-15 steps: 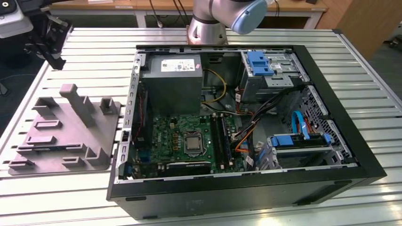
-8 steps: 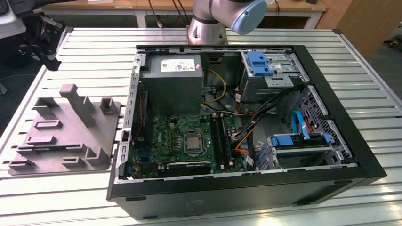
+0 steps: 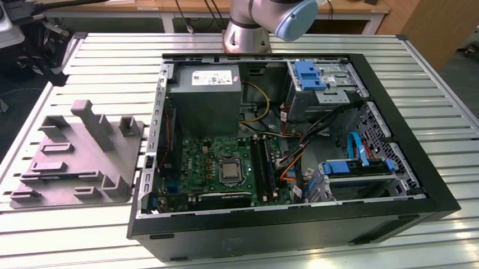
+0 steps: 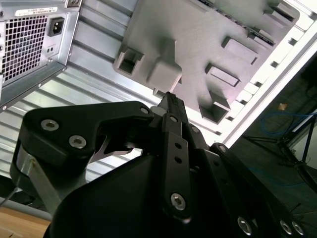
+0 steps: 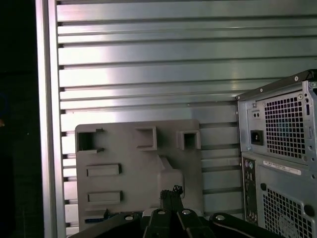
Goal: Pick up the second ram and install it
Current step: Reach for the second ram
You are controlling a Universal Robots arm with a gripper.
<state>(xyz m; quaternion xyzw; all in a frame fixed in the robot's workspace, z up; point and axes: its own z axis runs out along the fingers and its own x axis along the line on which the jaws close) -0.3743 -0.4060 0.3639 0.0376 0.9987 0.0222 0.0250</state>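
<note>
My gripper (image 4: 170, 97) (image 5: 171, 191) is shut, its fingertips pressed together with nothing between them. In both wrist views it hangs high over the grey moulded parts holder (image 4: 198, 44) (image 5: 138, 168), beside the back of the computer case (image 5: 277, 148). The second ram stands in the holder's long slot. In the exterior view the case (image 3: 299, 224) lies open on its side. Inside it is the green motherboard (image 3: 217, 162) with its long black memory slots (image 3: 262, 162). I cannot tell whether a stick sits in them. The arm (image 3: 254, 22) rises behind the case.
The slatted aluminium table (image 3: 419, 61) carries the case and the holder (image 3: 82, 157), which lies at the exterior view's left. Inside the case are a power supply (image 3: 206, 95), drive cages with blue clips (image 3: 311, 75) and loose cables (image 3: 299, 151). A dark drop lies past the table edge (image 5: 42, 124).
</note>
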